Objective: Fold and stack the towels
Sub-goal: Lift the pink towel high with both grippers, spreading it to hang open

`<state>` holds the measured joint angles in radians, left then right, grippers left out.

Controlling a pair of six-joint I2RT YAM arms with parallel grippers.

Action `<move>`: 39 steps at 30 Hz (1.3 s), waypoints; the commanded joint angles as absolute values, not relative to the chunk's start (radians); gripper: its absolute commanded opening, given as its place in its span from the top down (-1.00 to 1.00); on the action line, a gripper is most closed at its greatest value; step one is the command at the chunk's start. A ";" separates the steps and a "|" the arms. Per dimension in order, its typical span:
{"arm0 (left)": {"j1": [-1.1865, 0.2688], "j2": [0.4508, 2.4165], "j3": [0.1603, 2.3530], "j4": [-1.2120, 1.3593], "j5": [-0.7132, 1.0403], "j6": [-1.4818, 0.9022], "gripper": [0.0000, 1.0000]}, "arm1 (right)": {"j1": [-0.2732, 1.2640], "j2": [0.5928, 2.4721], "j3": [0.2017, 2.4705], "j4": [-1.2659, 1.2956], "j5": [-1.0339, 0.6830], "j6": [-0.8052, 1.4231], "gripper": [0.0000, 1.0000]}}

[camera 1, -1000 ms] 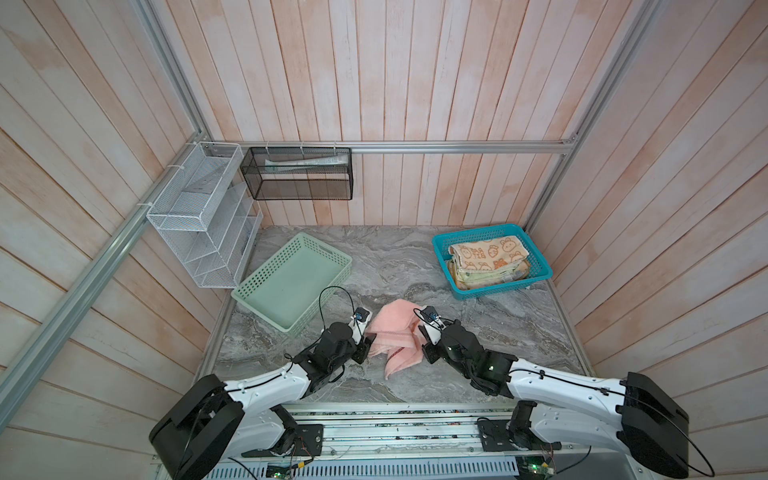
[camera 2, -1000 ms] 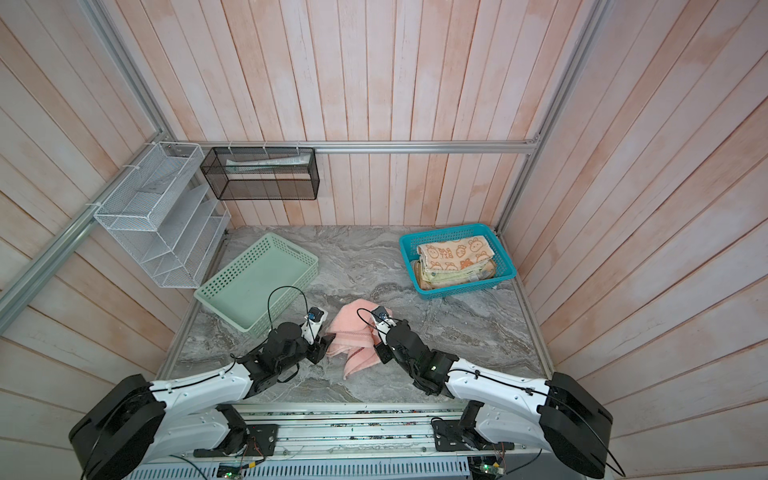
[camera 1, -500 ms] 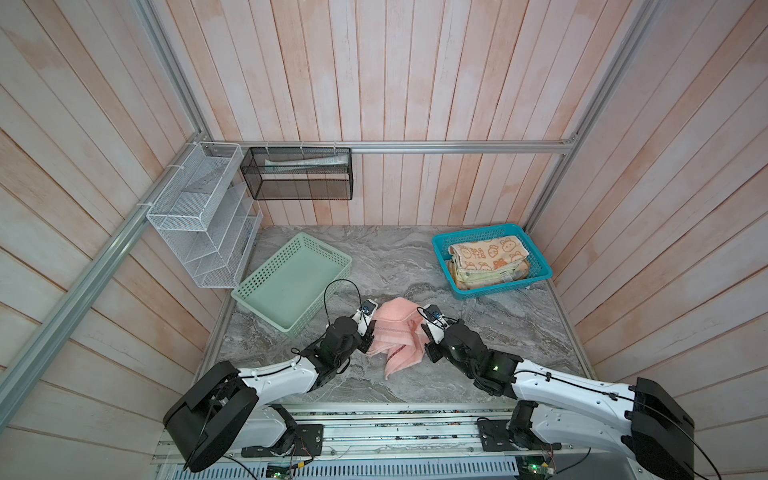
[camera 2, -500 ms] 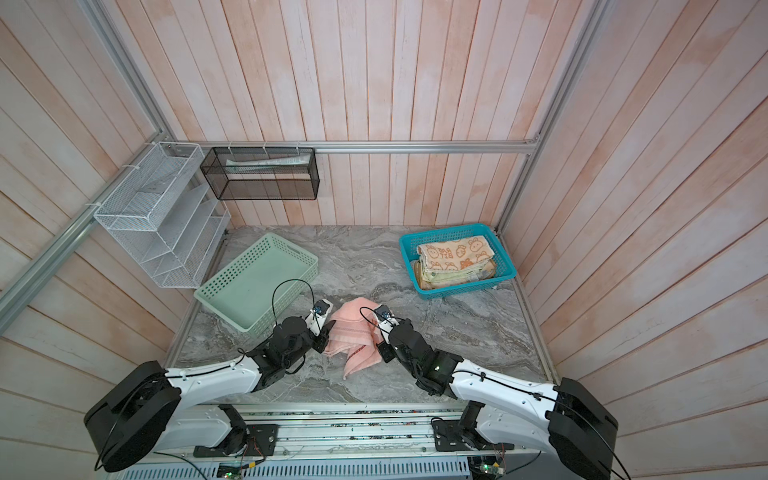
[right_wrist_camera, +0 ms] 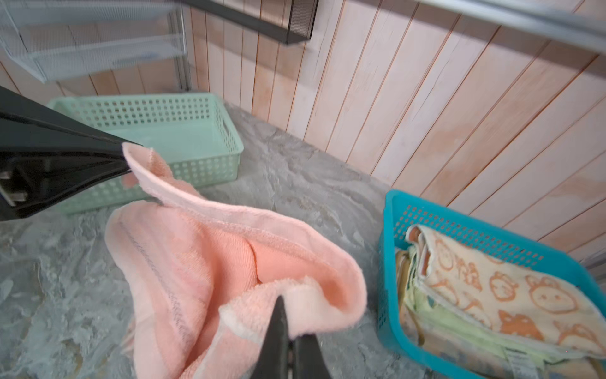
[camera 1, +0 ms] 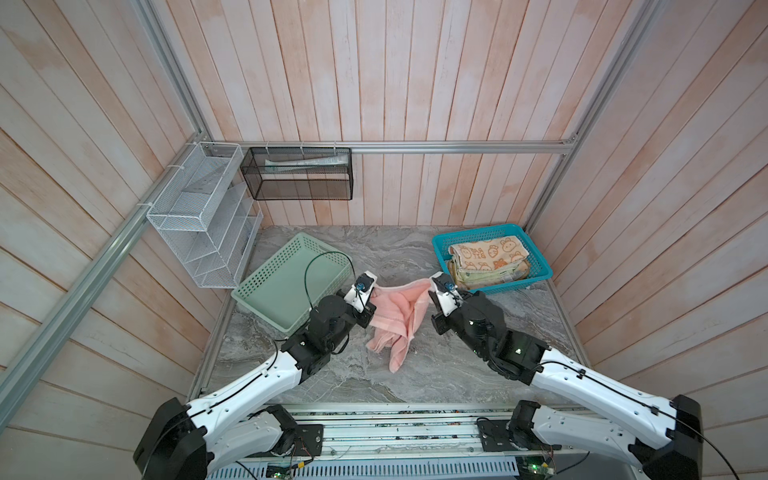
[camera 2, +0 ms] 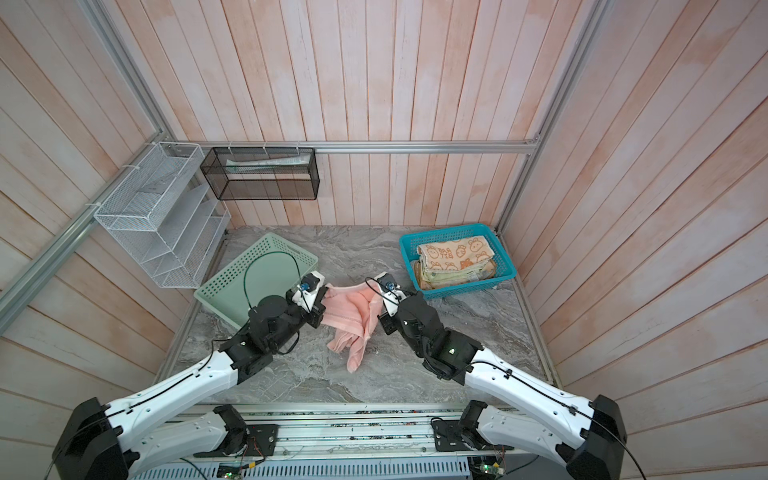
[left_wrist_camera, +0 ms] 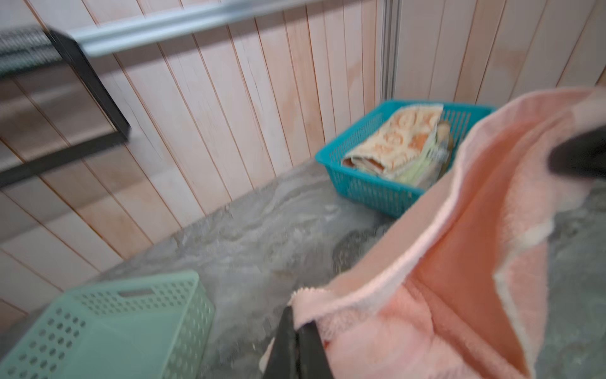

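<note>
A plain salmon pink towel [camera 1: 399, 311] [camera 2: 353, 316] hangs between my two grippers above the marble table, its lower part drooping onto the surface. My left gripper [camera 1: 371, 305] [left_wrist_camera: 296, 325] is shut on one corner of it. My right gripper [camera 1: 432, 301] [right_wrist_camera: 290, 328] is shut on the opposite upper edge. In the right wrist view the pink towel [right_wrist_camera: 203, 262] sags in a loop from the left gripper [right_wrist_camera: 126, 157]. Folded towels lie stacked in the teal basket [camera 1: 540, 272], with the orange bunny towel [camera 1: 486, 251] [right_wrist_camera: 511, 288] on top and a yellow-green towel [camera 1: 478, 276] under it.
A mint-green basket [camera 1: 257, 286] [camera 2: 216, 286] sits just left of the left gripper. A white wire rack [camera 1: 199, 216] and a black mesh shelf [camera 1: 297, 174] hang on the walls at the back left. Wooden walls close in the table on three sides.
My left gripper moved in to the pink towel and shut on its corner. Both grippers rose and moved back, lifting the towel's top edge between them.
</note>
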<state>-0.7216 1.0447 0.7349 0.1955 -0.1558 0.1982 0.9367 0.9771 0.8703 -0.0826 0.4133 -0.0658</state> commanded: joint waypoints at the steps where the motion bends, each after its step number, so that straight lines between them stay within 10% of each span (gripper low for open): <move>1: -0.738 0.989 0.898 0.016 -0.133 0.252 1.00 | 0.930 0.949 1.003 -0.188 0.426 -0.161 1.00; 25: -0.874 1.122 2.068 -0.823 0.087 0.238 1.00 | 1.004 1.254 2.280 -0.938 0.277 -0.286 1.00; 39: -0.874 1.359 2.505 -0.885 0.022 0.317 1.00 | 1.003 1.380 2.451 -0.650 0.451 -0.545 1.00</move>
